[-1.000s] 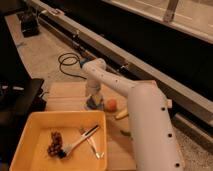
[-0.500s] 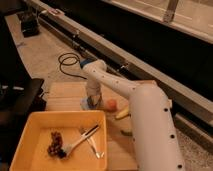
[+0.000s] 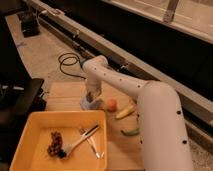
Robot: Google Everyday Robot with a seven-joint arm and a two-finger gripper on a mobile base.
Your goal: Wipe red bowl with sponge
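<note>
A lab-like test space: behind the gripper [image 3: 92, 99], low over a wooden table [image 3: 62, 95], a black cable [image 3: 69, 63] coils on speckled floor [image 3: 40, 50] beneath a long rail [image 3: 55, 17].

The arm [image 3: 155, 120] is smooth white plastic, made of thick rounded tubes that grow broader toward the near right, where the biggest shell bulks largest. Small dark dots [image 3: 178, 112] (screw holes, by the look of them) run along the segments and near the joints. Its hand [image 3: 91, 100], greyer and darker than the shells, sits low over the far part of the worktop [image 3: 60, 95].
</note>
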